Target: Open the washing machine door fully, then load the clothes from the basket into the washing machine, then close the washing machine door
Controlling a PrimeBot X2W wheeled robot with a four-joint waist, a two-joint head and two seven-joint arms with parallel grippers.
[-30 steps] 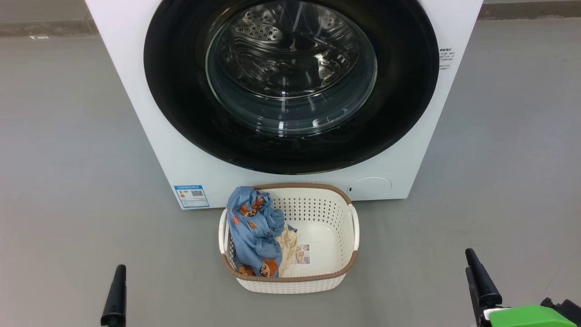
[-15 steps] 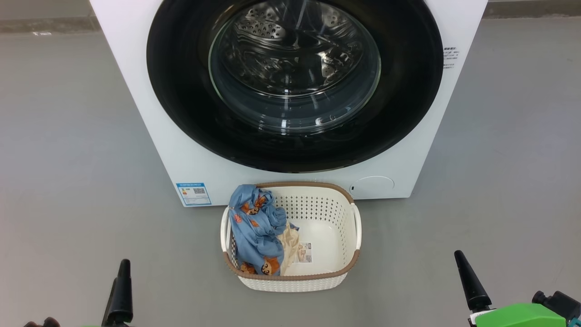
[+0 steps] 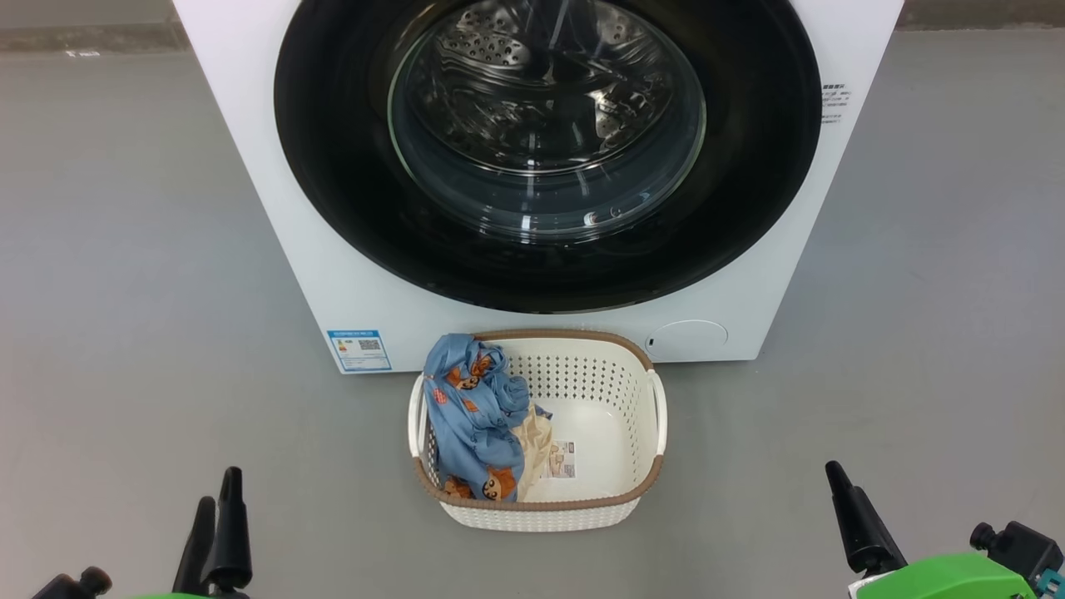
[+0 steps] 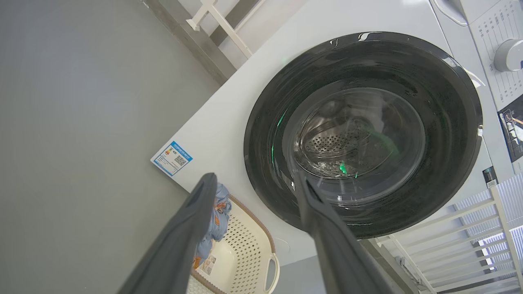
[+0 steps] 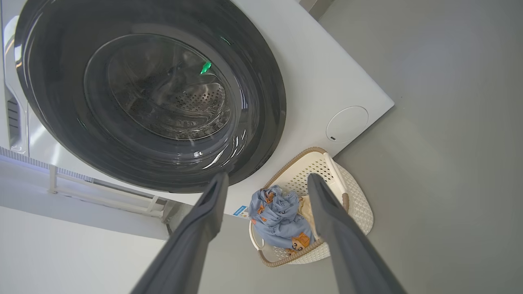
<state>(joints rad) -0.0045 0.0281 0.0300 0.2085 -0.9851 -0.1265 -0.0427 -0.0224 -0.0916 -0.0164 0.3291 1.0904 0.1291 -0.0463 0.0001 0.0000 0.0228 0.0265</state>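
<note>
Facing one washing machine on the floor, with one washing machine door sitting shut. Looking down at one basket just in front of it, holding two clothes pieces, one blue bear-print, one cream, at its left side. Hovering the left end effector and right end effector, both spread wide, gripping nothing.
</note>
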